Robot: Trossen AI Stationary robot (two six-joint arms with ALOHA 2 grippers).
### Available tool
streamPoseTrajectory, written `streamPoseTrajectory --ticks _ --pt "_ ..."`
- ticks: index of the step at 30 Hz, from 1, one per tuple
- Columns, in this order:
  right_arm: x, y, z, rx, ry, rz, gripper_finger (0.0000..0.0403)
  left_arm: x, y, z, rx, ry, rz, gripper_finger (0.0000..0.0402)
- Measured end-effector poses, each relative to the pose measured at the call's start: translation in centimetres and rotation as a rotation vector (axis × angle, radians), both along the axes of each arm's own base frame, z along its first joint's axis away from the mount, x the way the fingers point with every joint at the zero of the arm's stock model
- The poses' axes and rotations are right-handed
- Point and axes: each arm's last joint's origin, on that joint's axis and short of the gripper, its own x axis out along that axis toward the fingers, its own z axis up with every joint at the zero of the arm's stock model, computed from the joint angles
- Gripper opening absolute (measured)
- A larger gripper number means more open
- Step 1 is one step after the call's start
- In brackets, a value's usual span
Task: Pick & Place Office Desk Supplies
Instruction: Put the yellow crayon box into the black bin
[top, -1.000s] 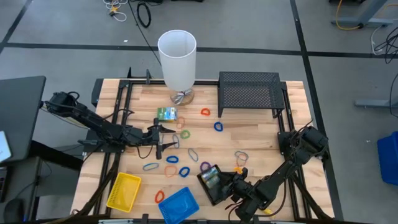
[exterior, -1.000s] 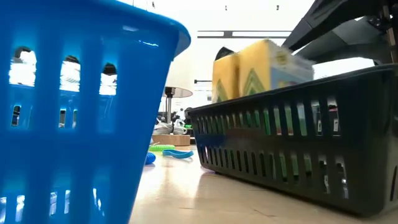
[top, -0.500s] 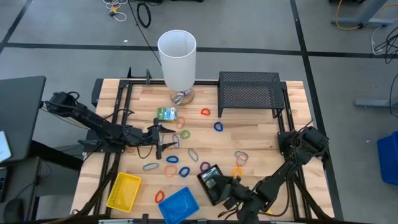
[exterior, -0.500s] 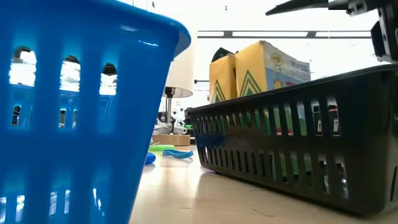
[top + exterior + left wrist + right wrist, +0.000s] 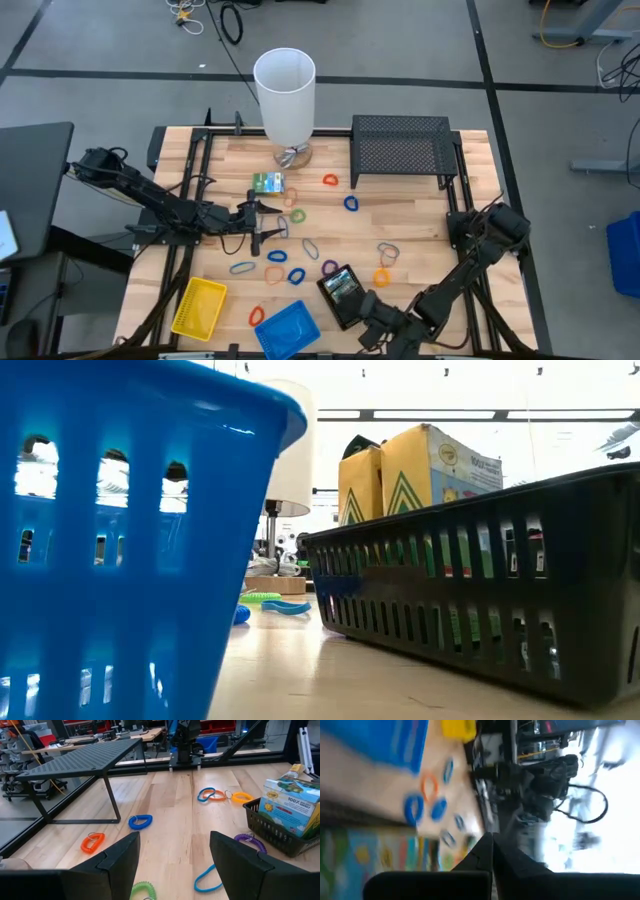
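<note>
Two printed boxes [image 5: 420, 470] upright inside black tray [image 5: 341, 294], near edge of table [image 5: 420, 215], right of blue tray [image 5: 287, 329]. Right gripper [image 5: 372, 322] just beside that tray's near-right corner, fingers together, holding nothing. Left gripper [image 5: 262, 224] mid-table, fingers apart over scattered loops [image 5: 297, 275]. Third box [image 5: 267, 183] far-left; yellow tray [image 5: 199, 307] at near-left corner.

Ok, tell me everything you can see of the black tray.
The black tray is a small rectangular plastic basket with slotted walls, resting flat on the wooden table near its front edge, turned at an angle. Two yellow-green printed boxes stand upright inside, rising above its rim. The right gripper sits just beside it, jaws shut, not touching.
</note>
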Motion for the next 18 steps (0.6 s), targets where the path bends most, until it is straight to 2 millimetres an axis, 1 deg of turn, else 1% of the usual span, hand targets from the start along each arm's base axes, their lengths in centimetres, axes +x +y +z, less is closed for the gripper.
streamPoseTrajectory --ticks 2,5,9,12,14,18 --pt "0.0 0.1 0.9 0.166 -0.030 0.022 0.0003 0.0 0.0 0.0 0.000 -0.001 0.000 0.0246" --pt "-0.3 -0.1 2.3 0.410 -0.025 0.052 0.0002 0.0 0.0 0.0 -0.003 -0.003 0.000 0.0246" --pt "-0.7 -1.0 3.8 0.765 0.066 0.061 0.0001 0.0 0.0 0.1 -0.007 -0.009 0.001 0.0246" --pt "-0.5 -2.3 4.0 0.999 0.185 0.001 0.0001 0.0 0.0 0.1 -0.010 -0.013 0.000 0.0246" --pt "-0.3 -3.1 3.5 1.102 0.270 -0.066 0.0001 0.0 0.0 0.1 -0.011 -0.015 0.000 0.0246" --pt "0.4 -4.6 2.7 1.169 0.345 -0.181 0.0001 0.0 0.0 0.2 -0.013 -0.019 0.001 0.0246"
